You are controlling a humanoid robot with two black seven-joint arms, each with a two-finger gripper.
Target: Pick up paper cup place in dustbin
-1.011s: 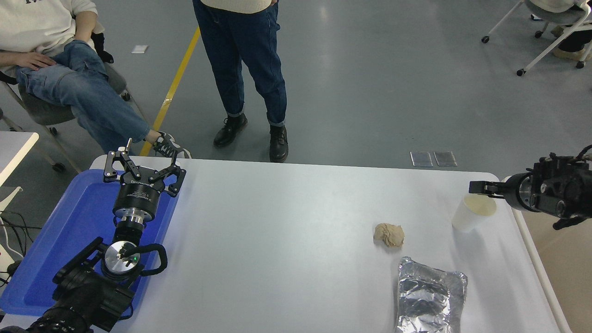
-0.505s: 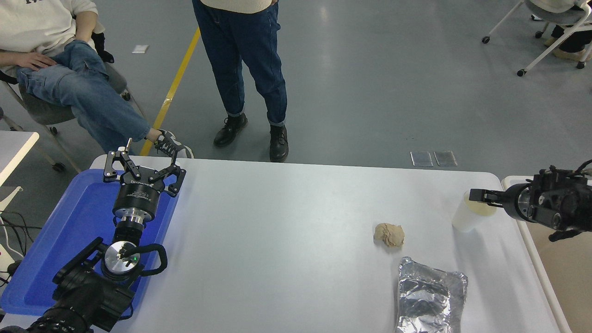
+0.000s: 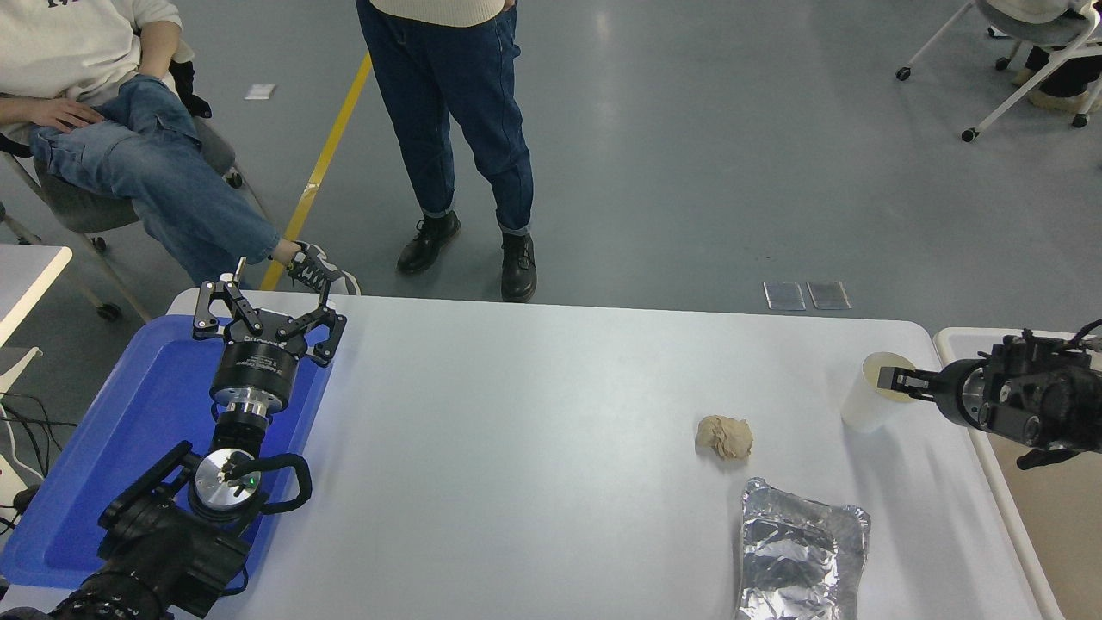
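Note:
The paper cup [image 3: 865, 403], white with a cream inside, stands near the table's right edge. My right gripper [image 3: 900, 380] comes in from the right, and its black tip lies across the right side of the cup's mouth. How its jaws stand cannot be made out from this angle. The dustbin [image 3: 957, 337], with a cream rim and beige inside, sits just beyond the table's right edge, under the right arm. My left gripper [image 3: 267, 320] is parked open over the blue tray at the lower left.
A crumpled tan paper ball [image 3: 724, 437] lies left of the cup, and a silver foil tray [image 3: 801, 551] sits at the front right. The blue tray [image 3: 129, 430] fills the left end. One person stands and another sits beyond the table's far edge.
My right gripper has dropped and drawn back slightly to the right, from above the cup's rim down into its mouth. The cup stays in about the same spot. The left arm is still.

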